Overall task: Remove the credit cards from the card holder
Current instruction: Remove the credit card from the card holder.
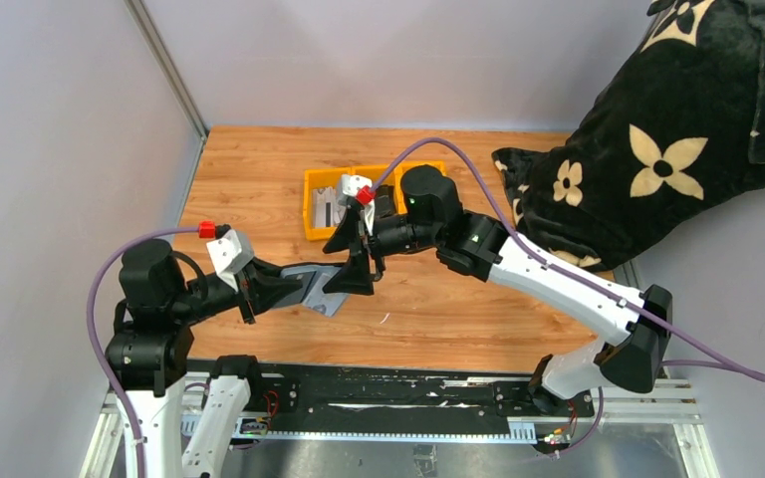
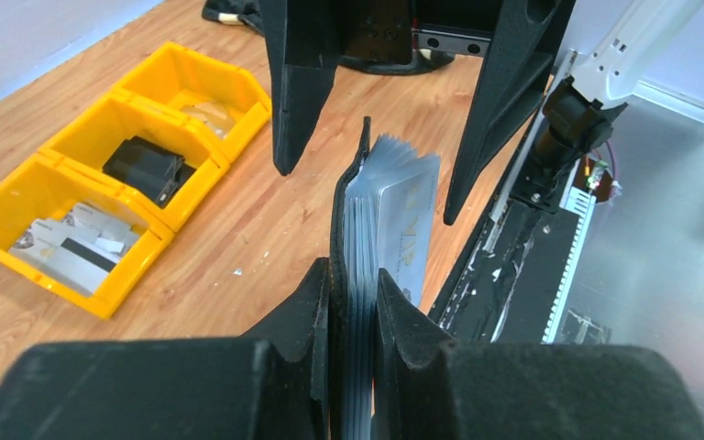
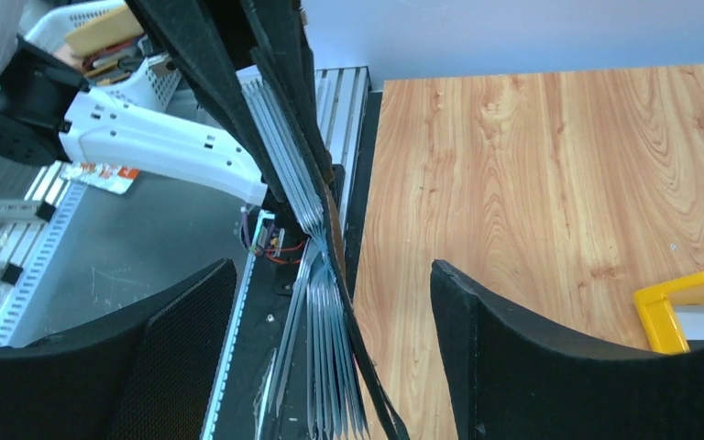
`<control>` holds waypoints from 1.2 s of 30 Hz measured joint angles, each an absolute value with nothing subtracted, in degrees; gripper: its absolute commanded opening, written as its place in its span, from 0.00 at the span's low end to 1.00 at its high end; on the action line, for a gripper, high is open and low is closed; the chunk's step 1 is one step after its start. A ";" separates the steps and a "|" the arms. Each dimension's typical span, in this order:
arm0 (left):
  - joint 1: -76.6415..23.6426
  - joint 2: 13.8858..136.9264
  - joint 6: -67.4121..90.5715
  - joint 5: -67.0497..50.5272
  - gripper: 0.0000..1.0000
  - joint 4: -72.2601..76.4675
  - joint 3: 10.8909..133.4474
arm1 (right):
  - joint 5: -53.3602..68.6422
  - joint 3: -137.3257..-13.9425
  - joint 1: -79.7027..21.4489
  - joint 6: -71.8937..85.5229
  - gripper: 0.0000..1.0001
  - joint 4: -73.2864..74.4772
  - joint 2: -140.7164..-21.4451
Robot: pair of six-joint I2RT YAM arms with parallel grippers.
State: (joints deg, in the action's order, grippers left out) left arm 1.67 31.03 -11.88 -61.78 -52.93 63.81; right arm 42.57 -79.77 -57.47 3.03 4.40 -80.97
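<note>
hold the card holder (image 2: 338, 215) firm in the clamped left gripper (image 2: 353, 275); centre the wide-open, empty right gripper (image 3: 330, 268) over the credit cards (image 2: 405, 213), pinch only their edges, pull straight.

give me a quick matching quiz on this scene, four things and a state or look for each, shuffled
Column one:
1. left tool
2. right tool
3. card holder
4. plastic tray

Column two:
a. open, one finger on each side of the holder's free end
b. yellow, three compartments in a row
c. shut on the holder
d. clamped at one end, sleeves fanned out

Pairs: 1-c, 2-a, 3-d, 4-b
</note>
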 measured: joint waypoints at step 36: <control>1.67 35.83 -1.76 -78.30 0.35 -52.07 61.67 | 59.05 -77.25 -56.23 5.61 0.00 3.51 -81.54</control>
State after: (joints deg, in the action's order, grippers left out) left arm 1.67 35.83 -1.76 -78.30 -52.07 61.67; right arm 59.05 -77.25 -56.23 5.61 3.51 -81.54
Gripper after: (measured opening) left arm 0.417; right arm 0.247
